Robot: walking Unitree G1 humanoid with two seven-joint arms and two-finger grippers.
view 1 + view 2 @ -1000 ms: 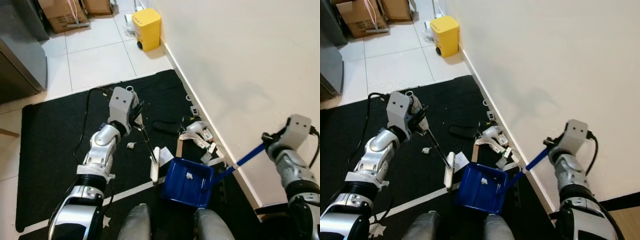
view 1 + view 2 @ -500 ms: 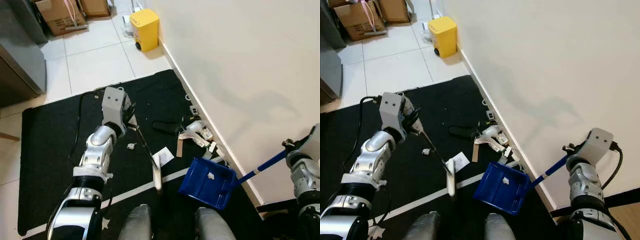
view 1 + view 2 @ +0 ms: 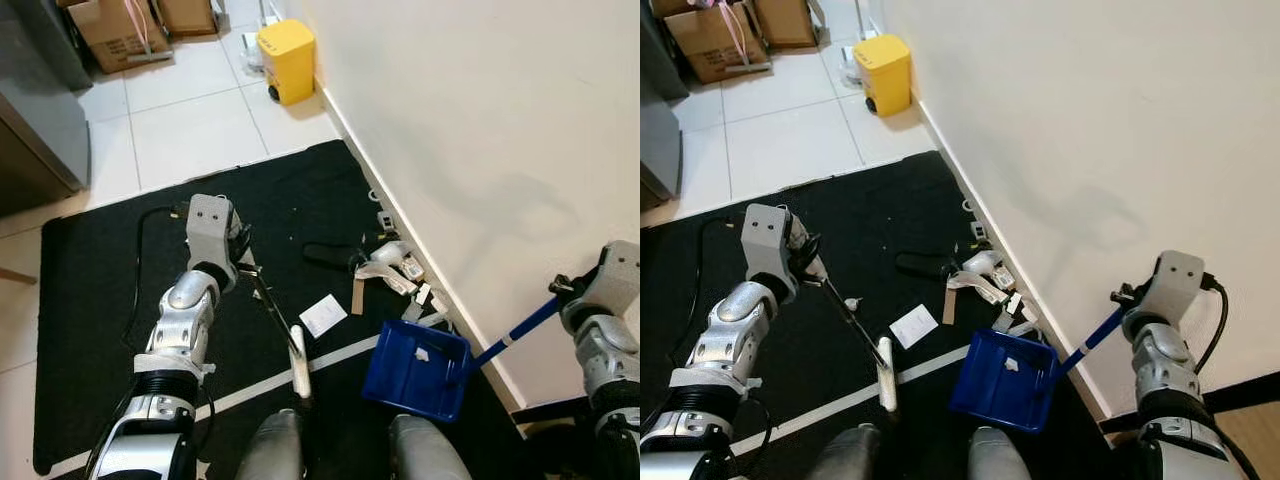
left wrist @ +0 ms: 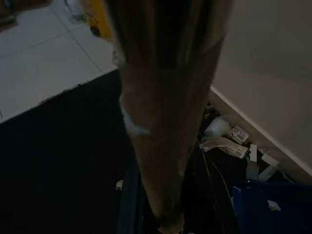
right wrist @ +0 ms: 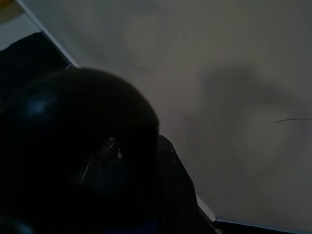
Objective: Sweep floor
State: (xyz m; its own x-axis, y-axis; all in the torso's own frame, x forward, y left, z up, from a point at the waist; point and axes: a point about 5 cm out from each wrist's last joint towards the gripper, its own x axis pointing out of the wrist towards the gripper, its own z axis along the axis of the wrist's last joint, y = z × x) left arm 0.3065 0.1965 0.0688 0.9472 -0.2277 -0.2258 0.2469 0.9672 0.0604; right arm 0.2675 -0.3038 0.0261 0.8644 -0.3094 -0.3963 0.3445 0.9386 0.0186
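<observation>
My left gripper [image 3: 241, 266] is shut on the thin dark handle of a hand brush, over the black mat [image 3: 90, 300]. The brush's white head [image 3: 298, 364] rests low on the mat, close to my legs. To the right, my right gripper [image 3: 1129, 297] is shut on the blue handle of a blue dustpan [image 3: 412, 372], which is tilted beside the wall with a small white scrap [image 3: 421, 353] in it. A white paper scrap [image 3: 322, 314] lies on the mat between brush and dustpan. In the left wrist view the brush handle [image 4: 161, 122] runs close up down the middle, with the dustpan [image 4: 273, 207] off to the lower right.
Litter and a white object [image 3: 388, 268] lie along the skirting next to a black item [image 3: 325, 256]. A yellow bin [image 3: 285, 48] stands by the wall further on, cardboard boxes [image 3: 115, 30] behind it, and a grey cabinet [image 3: 35, 110] at left. White tiles lie beyond the mat.
The dustpan came away from the brush and now sits to the right by the wall. The brush head swung left and back toward my legs, uncovering the paper scrap.
</observation>
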